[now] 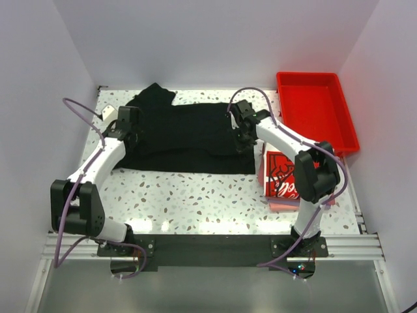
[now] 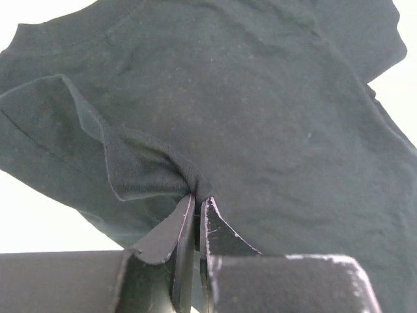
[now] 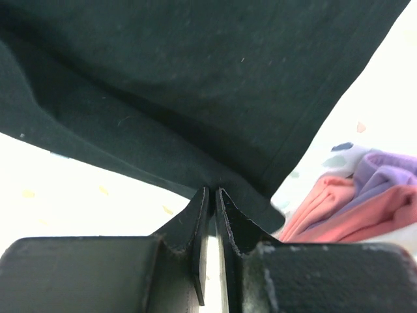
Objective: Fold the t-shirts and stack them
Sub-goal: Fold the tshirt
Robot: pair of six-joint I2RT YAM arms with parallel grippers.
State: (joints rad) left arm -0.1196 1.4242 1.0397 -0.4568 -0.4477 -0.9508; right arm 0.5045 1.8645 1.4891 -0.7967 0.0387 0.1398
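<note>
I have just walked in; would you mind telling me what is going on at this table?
Both arms are handling the plain black cloth t-shirt, which lies spread on the speckled white table. The left tool is shut on a bunched fold at one side, and the right tool is shut on the opposite edge. Beside the right arm, a folded red t-shirt with a white-and-black print lies on pinkish folded shirts. A red plastic tray stands at the far right.
</note>
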